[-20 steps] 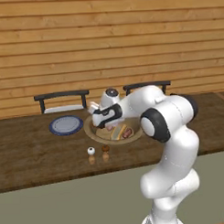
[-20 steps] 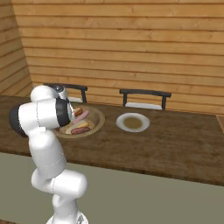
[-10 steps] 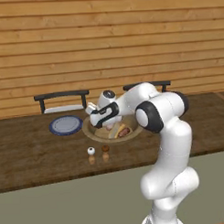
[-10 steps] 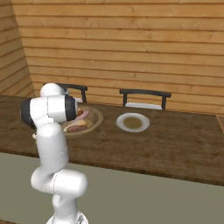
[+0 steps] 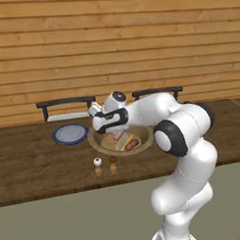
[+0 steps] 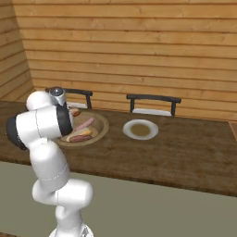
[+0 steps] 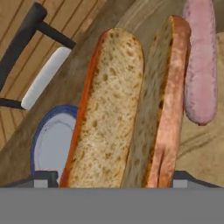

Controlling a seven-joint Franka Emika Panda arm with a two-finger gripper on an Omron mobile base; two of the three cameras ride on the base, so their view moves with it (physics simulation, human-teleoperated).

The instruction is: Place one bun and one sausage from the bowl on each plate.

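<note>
Bun (image 7: 122, 109) between gripper (image 7: 111, 178) fingertips, over bowl (image 5: 96, 141); surfaces carry no readable writing.

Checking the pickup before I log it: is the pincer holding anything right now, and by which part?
Yes. The pincer holds one end of the split bun above the bowl, a fingertip at each side.

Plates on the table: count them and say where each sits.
2. The dark blue plate lies left of the wooden bowl; the white plate lies to the bowl's right, in front of a chair.
</note>
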